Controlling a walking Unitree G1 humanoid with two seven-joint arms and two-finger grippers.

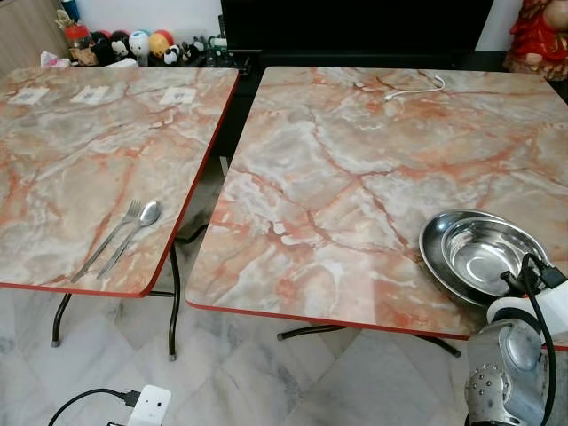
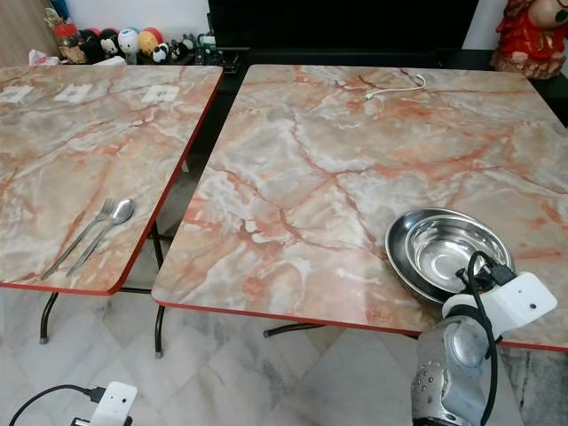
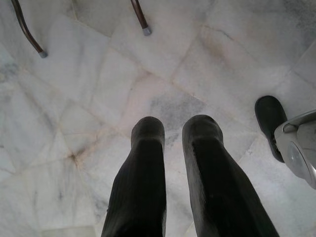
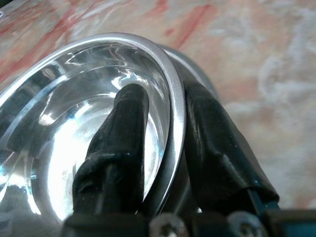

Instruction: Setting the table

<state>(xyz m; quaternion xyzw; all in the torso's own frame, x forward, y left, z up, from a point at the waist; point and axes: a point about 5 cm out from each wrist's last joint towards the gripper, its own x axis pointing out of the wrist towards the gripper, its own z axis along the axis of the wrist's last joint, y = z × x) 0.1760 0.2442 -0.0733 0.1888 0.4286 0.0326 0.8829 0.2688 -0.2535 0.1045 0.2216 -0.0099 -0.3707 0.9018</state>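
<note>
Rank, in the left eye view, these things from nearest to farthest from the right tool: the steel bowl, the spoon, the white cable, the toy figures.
1. Steel bowl: the right tool grips its rim, right table, near edge.
2. White cable: same table, far side.
3. Spoon: left table, beside the fork.
4. Toy figures: far left, behind the left table.

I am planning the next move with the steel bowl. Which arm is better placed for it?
The right. Its gripper straddles the rim of the steel bowl nested in the steel plate, one finger inside, one outside. The left gripper hangs over the floor, holding nothing.
</note>
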